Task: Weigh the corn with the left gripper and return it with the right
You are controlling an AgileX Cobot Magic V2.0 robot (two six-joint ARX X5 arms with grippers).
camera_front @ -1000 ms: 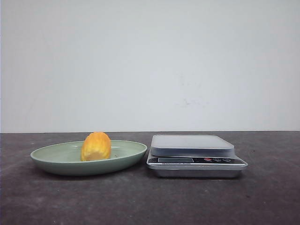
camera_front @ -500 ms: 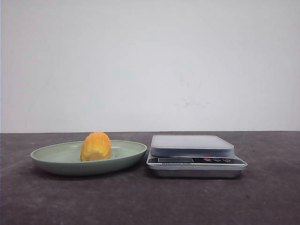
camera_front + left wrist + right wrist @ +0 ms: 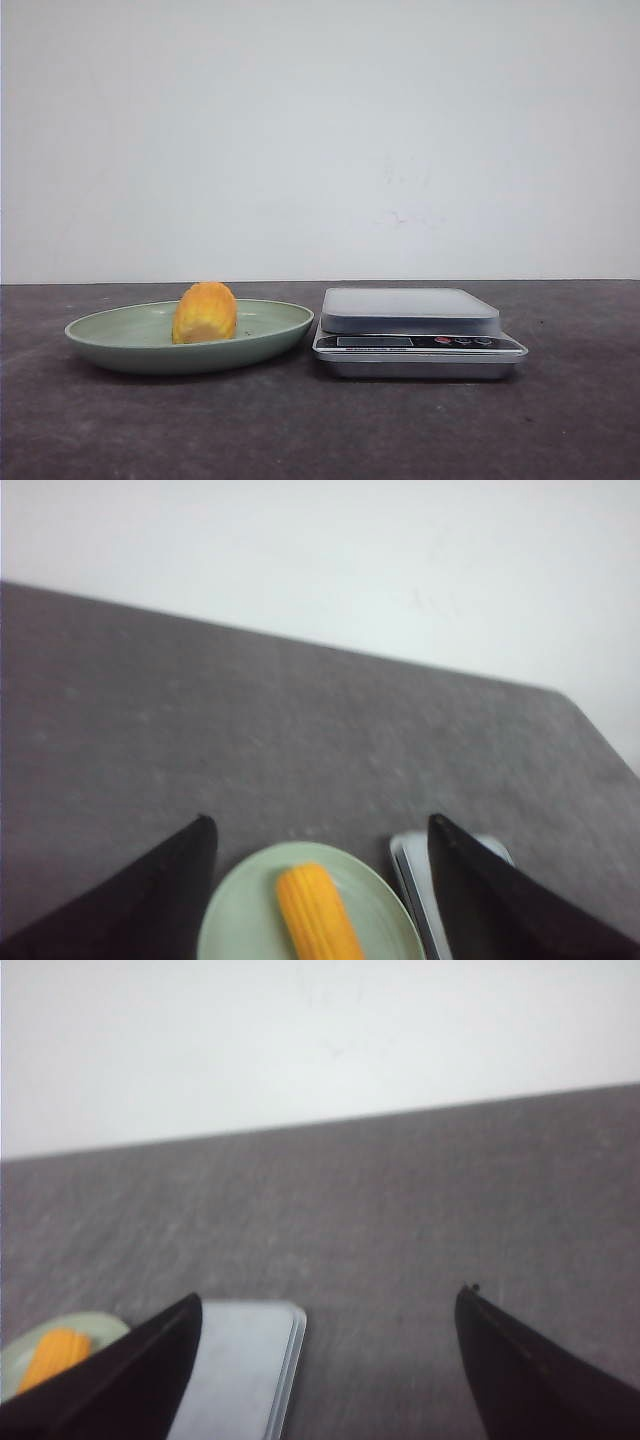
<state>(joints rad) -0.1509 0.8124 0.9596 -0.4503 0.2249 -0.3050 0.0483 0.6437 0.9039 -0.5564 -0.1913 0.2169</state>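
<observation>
While the corn (image 3: 205, 313) sits on the plate (image 3: 120, 340), left of the scale (image 3: 410, 310), I see both grippers spread wide, empty. Next I'd lower the left gripper (image 3: 318, 880) over it.

front view | no visible change | corn (image 3: 205, 313) unmoved on plate (image 3: 120, 345)

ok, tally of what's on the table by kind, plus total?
Short yellow-orange corn cob piece: 1
Shallow pale green round plate: 1
Flat silver digital kitchen scale: 1
Total: 3

The corn lies on the plate; the scale platform carries nothing. Both grippers are open and hold nothing.
</observation>
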